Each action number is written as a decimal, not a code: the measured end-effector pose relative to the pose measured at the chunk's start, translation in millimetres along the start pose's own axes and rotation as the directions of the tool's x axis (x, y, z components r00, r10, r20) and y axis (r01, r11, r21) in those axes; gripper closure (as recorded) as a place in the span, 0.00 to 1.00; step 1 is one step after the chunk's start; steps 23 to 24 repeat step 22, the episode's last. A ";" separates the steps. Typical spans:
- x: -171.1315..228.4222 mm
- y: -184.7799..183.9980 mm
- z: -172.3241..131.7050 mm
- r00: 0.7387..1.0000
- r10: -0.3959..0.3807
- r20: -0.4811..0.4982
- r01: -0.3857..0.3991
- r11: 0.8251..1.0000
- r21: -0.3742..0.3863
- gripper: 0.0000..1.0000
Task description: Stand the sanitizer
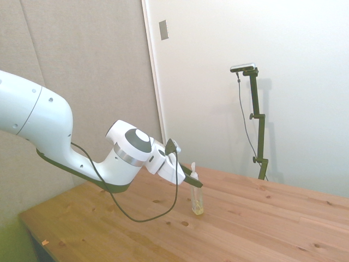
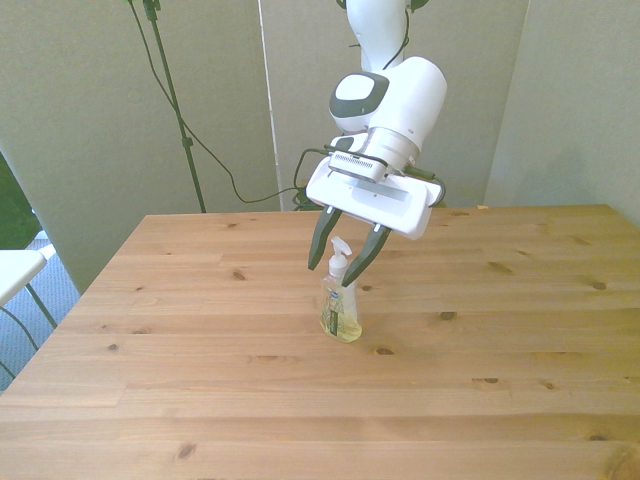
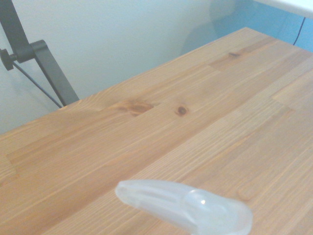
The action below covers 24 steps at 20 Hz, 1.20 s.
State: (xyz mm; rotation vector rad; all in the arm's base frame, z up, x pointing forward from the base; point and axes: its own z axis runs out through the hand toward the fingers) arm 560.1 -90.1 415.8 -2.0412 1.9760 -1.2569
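**Bottle up, but it could still fall**

Trouble is close while the tool (image 2: 346, 266) is so near the top of the sanitizer (image 2: 339, 305). The bottle is thin and tall, and its foot is small. If one finger brushes the white spray top when the arm pulls away, the bottle could tip and fall flat on the worktop (image 2: 500, 350). A pull to the side would be the worst. A pull straight back, away from the bottle, looks safer. A bump from the dark cable (image 1: 142, 215) hanging under the arm could knock it too, but the cable hangs well away from the bottle.

The sanitizer stands upright on the worktop, close to the middle of it in the front view. The yellow liquid sits low in the bottle. The tool is spread open. Its two dark fingers (image 2: 322, 243) point down, one on each side of the spray top, and a gap shows on both sides. So nothing seems to hold the bottle now. In the side view the tool (image 1: 194, 182) meets the sanitizer (image 1: 196, 199) near its neck. In the wrist view the pale spray top (image 3: 186, 205) shows up close and blurry.
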 end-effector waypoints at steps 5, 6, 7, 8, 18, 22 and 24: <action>-9.7 10.5 1.6 0.995 -0.063 0.080 0.066 0.997 -0.041 0.00; -10.3 10.7 0.7 0.993 -0.071 0.091 0.076 0.996 -0.043 0.00; -11.0 10.9 -0.4 0.991 -0.082 0.105 0.087 0.995 -0.047 0.00; -11.6 11.9 -1.4 0.988 -0.093 0.120 0.099 0.994 -0.053 0.00; -14.8 18.3 -37.3 0.904 -0.214 0.371 0.285 0.947 -0.148 0.00; -10.3 24.7 -62.4 0.809 -0.309 0.500 0.424 0.896 -0.133 0.00; -10.3 24.7 -62.4 0.809 -0.309 0.500 0.424 0.896 -0.133 0.00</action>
